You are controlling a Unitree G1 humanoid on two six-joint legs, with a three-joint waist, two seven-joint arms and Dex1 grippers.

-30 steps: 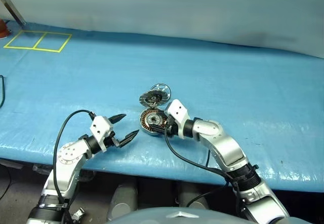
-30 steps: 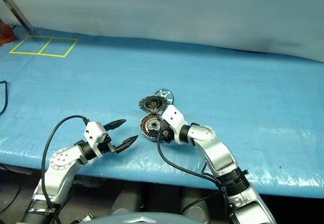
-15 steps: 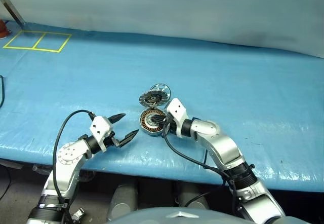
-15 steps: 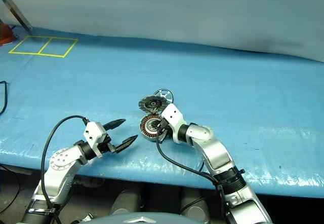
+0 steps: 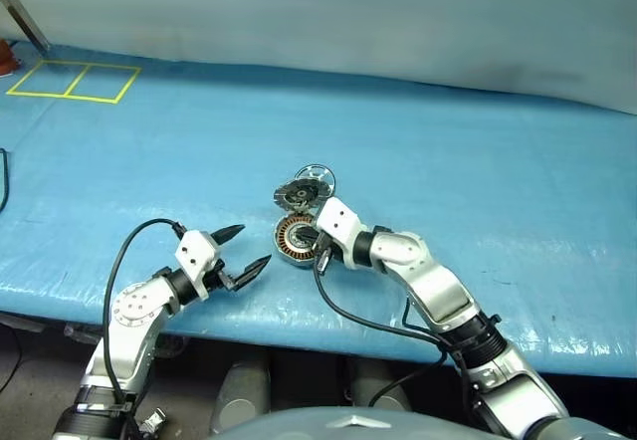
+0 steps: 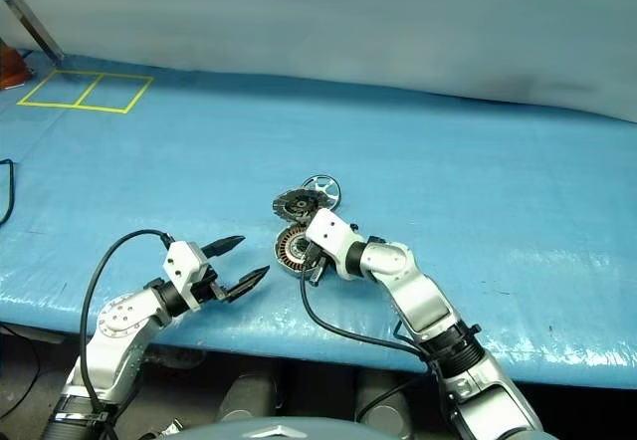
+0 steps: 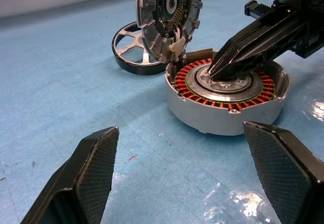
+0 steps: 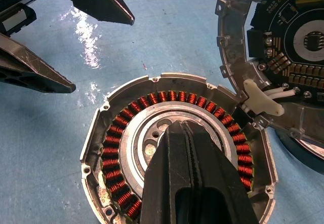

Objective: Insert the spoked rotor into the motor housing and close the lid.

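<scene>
Motor housing [image 7: 228, 100] lies open on blue table [image 5: 478, 161]: copper windings + hub inside. R claw [image 7: 218, 70] pinched shut, tips down on hub. Lid [image 7: 169, 16] stands up just behind it; spoked rotor [image 7: 132, 57] beyond lid. L claw [image 5: 244, 249] spread wide, empty, near housing.

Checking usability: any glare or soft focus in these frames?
Left wrist view: glare patches on the blue table cover, left gripper fingers soft. Right wrist view: glare streak beside the motor housing; right gripper blurred up close. Head views: sheen along the cover's near edge.

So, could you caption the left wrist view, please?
Shut right gripper touching the open motor housing's hub; spoked rotor behind upright lid.
</scene>
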